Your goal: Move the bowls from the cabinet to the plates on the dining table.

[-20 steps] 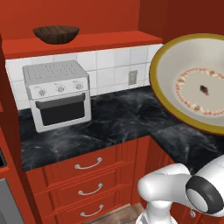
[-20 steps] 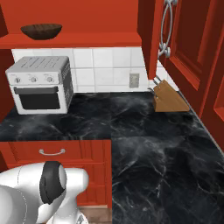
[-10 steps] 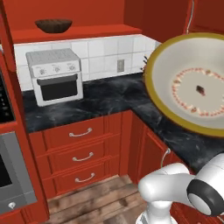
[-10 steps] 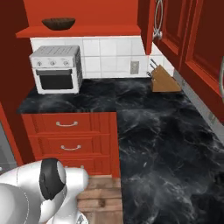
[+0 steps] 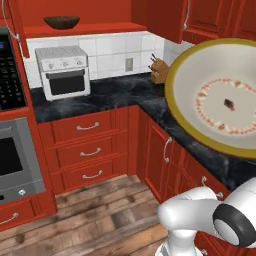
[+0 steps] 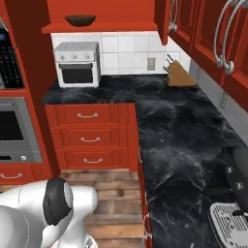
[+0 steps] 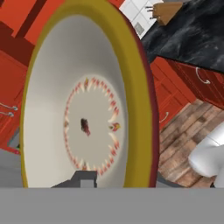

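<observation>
A cream bowl [image 5: 220, 95] with an ochre rim and a reddish dotted ring hangs in the air, close to the left base camera, tilted on edge. The hand view looks into this cream bowl [image 7: 87, 105]; my gripper [image 7: 109, 183] is shut on its rim, with one grey fingertip [image 7: 85, 178] inside the bowl. A dark wooden bowl [image 5: 62, 22] sits on the cabinet's red shelf [image 5: 100, 28], far from the gripper, and in the right base view the wooden bowl [image 6: 80, 20] rests on that shelf [image 6: 106, 28] too. The plates and the dining table are out of view.
A white toaster oven [image 5: 64, 70] stands on the black marble counter [image 6: 184, 131] under the shelf, with a knife block [image 6: 178, 73] in the corner. A built-in oven [image 5: 15, 155] is at the left. A grey appliance [image 6: 232, 213] sits at the counter's near right. Wooden floor [image 5: 100, 215] lies between.
The whole picture has shifted: the base has drawn back from the cabinet and counter, which now look smaller and farther. The cream bowl stays held in the gripper.
</observation>
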